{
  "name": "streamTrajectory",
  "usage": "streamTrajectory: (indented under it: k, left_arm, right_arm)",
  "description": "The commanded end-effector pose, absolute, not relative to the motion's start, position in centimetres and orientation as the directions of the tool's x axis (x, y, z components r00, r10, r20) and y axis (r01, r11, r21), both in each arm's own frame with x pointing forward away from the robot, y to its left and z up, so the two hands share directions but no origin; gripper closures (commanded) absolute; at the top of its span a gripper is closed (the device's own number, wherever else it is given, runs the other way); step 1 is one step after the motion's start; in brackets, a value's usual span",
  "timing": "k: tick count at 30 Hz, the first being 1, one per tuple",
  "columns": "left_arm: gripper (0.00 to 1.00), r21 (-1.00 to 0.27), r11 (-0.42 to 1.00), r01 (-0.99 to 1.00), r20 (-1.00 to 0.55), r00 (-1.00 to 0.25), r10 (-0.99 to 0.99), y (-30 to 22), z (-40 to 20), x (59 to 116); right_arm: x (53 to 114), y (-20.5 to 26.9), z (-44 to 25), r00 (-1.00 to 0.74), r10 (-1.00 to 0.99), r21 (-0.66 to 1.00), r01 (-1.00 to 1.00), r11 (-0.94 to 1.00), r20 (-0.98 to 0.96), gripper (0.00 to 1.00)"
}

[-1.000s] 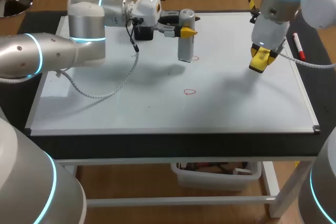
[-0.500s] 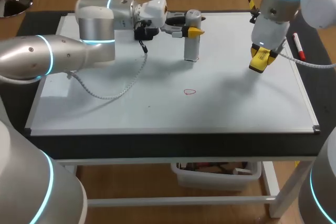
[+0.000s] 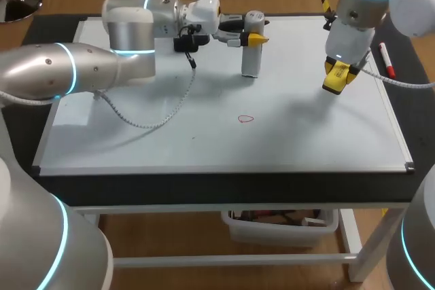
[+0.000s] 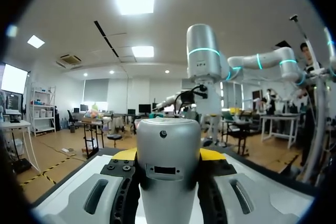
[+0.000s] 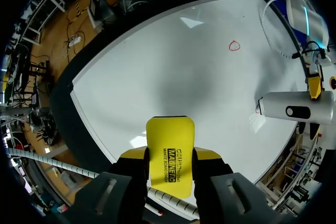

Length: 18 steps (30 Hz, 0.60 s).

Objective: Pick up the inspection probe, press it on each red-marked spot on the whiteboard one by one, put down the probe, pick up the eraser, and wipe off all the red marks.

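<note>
light: bright, overhead | shadows: soft (grey patches) on whiteboard | glare: small spots

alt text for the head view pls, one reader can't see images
Left arm comes in from the left, jaws shut on the grey inspection probe, held upright, tip at the far middle of the whiteboard. Right arm holds the yellow eraser in its jaws above the board's right side. One red mark shows near the centre.

Black-topped table on white legs, wooden floor beneath
</note>
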<state>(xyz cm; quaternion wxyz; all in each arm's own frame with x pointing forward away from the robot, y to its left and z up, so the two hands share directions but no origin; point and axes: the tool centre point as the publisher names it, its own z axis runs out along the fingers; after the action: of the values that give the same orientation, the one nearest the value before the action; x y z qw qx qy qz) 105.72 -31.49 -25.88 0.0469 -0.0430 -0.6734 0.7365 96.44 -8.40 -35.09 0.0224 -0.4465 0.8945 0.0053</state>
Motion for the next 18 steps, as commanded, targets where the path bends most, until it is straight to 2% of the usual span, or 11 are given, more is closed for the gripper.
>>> streamTrajectory:
  k: [1, 18]
  left_arm:
    - [1.00, -0.995, -0.100, -0.014, 0.000, -0.991, 0.134, -31.6, -26.3, 106.3]
    - [1.00, -0.994, -0.102, -0.033, 0.019, -0.991, 0.135, -31.4, -27.5, 106.6]
  right_arm:
    - [96.5, -8.5, -35.0, -0.599, -0.800, -0.011, -0.800, 0.600, -0.042, 1.00]
    - [96.5, -8.5, -35.0, -0.599, -0.800, -0.011, -0.800, 0.600, -0.042, 1.00]
